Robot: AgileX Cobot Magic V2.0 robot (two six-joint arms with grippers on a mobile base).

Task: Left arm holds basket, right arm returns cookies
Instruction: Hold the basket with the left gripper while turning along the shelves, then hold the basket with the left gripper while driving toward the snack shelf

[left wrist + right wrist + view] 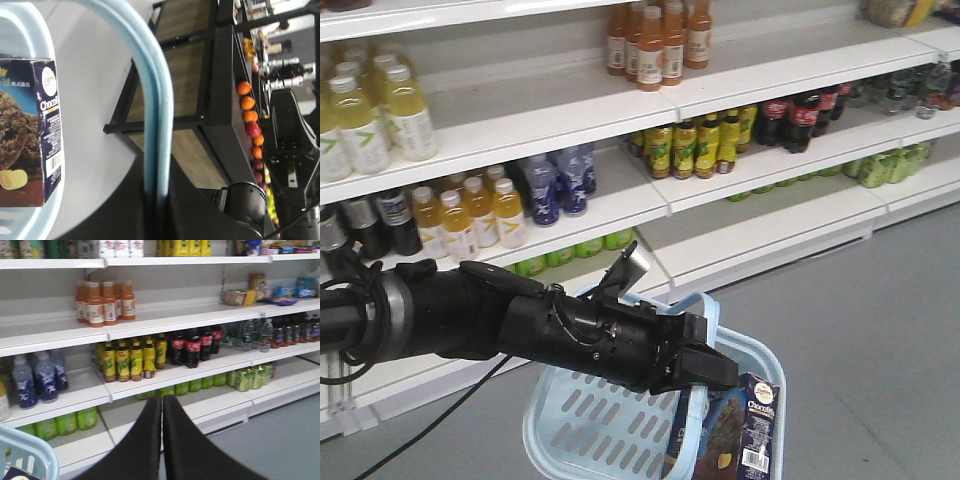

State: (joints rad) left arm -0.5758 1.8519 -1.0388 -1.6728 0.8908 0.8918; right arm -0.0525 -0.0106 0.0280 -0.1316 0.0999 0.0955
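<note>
Black left claw [715, 370] grips handle [155, 100] of light blue slotted plastic basket [590, 415] — navy cookie carton [750, 425] inside; right claw [162, 401] closed.

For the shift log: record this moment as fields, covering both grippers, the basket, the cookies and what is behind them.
basket: light blue, held off the floor by its handle
left gripper: shut on the handle
cookies: dark carton standing inside the basket
right gripper: shut, empty, facing the shelves
shelves: white, stocked with drink bottles
task status: cookies not yet taken out
</note>
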